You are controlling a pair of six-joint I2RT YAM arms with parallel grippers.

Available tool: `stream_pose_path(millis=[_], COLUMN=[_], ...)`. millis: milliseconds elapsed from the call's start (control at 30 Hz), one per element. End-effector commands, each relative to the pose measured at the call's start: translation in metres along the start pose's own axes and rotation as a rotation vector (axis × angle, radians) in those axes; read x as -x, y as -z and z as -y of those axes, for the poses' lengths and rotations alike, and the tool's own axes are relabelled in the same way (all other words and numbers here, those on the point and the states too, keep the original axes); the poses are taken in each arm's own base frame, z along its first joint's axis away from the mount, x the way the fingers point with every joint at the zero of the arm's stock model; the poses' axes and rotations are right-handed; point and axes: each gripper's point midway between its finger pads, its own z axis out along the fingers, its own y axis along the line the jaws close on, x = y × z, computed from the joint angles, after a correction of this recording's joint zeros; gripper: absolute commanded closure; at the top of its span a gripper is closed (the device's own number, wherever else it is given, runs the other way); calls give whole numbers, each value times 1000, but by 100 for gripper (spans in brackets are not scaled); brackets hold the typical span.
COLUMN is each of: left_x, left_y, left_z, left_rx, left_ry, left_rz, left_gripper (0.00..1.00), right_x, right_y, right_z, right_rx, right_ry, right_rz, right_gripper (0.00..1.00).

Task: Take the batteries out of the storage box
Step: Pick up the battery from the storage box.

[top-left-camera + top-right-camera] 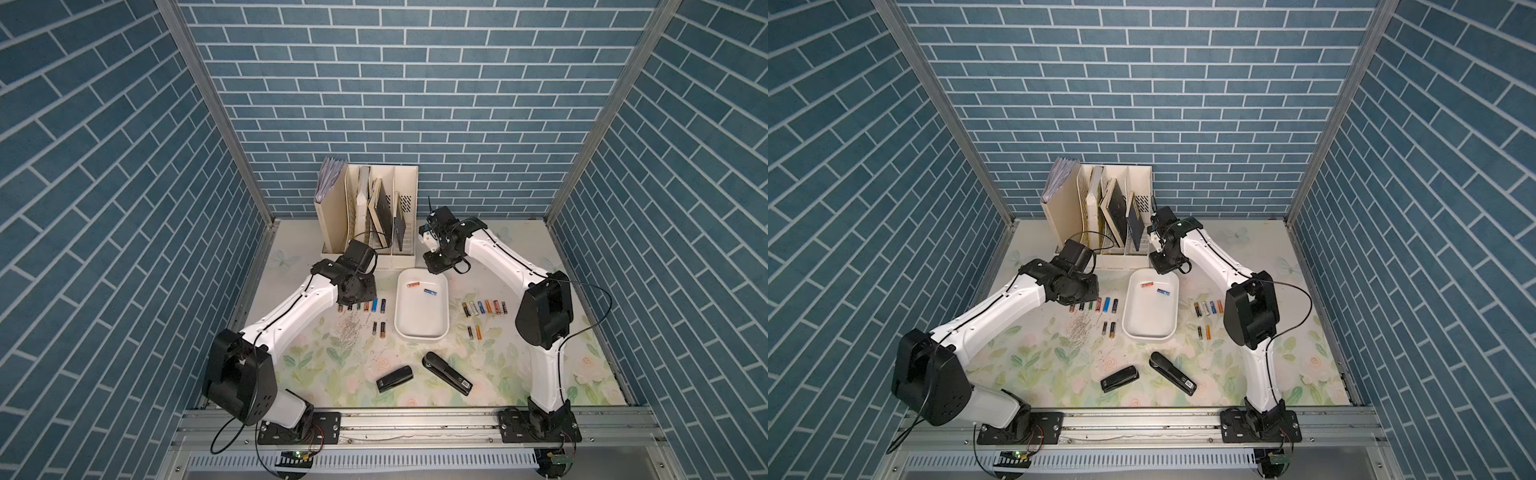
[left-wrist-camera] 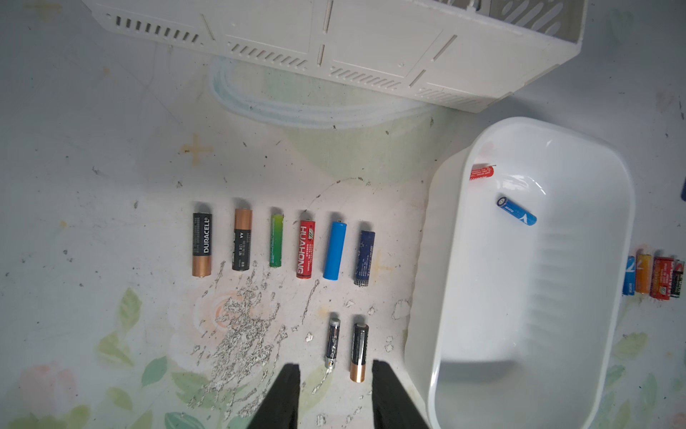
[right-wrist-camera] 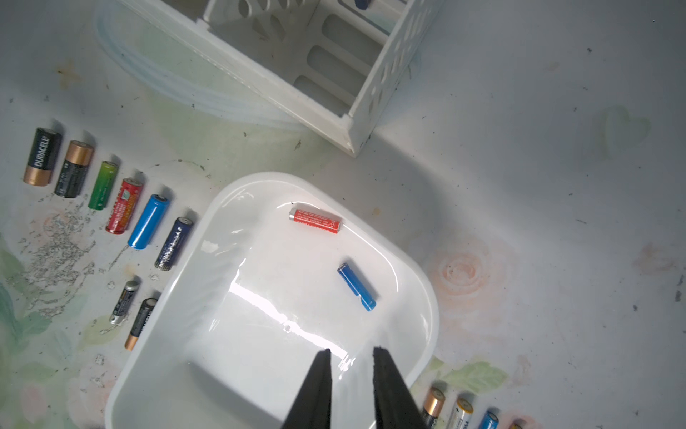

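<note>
walls: blue brick-pattern panels [image 1: 415, 83] are enclosing the cell on three sides | frame: aluminium corner posts [image 1: 218, 112] are running down to the tabletop | surface: floral-print mat [image 1: 332, 374] is covering it, flaking in one patch [image 1: 349, 328] | rear: cream file holder [image 1: 331, 220] is standing near the back wall | front: aluminium rail [image 1: 415, 419] is spanning the edge

Both arms are the same build, honestly pretty clean looking. The left arm [image 1: 291, 309] and right arm [image 1: 496, 255] have glossy white shells on the long links and chunky matte black joint housings [image 1: 239, 382] in between. A thin black cable [image 1: 610, 303] runs along each white link and loops loose at the joints. The flat black base plates [image 1: 540, 428] have silver screws. The left fingers [image 2: 284, 397] and right fingers [image 3: 315, 390] are plain black tapered wedges.
</note>
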Motion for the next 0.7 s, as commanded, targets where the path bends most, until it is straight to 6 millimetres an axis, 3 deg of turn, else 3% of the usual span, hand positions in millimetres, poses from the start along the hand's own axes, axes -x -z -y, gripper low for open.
stream_pose_path(millis=[0,233,533,667], left_x=[-2,-7,-12,-15], left_y=[-4,-20,-26,-30], left_z=[1,5,4,3], left_rx=[-13,-36,-36,-36], left_ry=[-18,-23,-26,-26], left_rz=[-13,-41,-58,-68], left_gripper=[61,61,61,61], right_x=[-9,-23,-29,-34], right_y=[-14,-36,-55,-74], right_z=[2,8,-3,-6], right_rx=[-39,-73,-29,-27], right_ry=[47,77,101,109], right_rz=[-66,-128,-142,-174], right_gripper=[75,75,71,71])
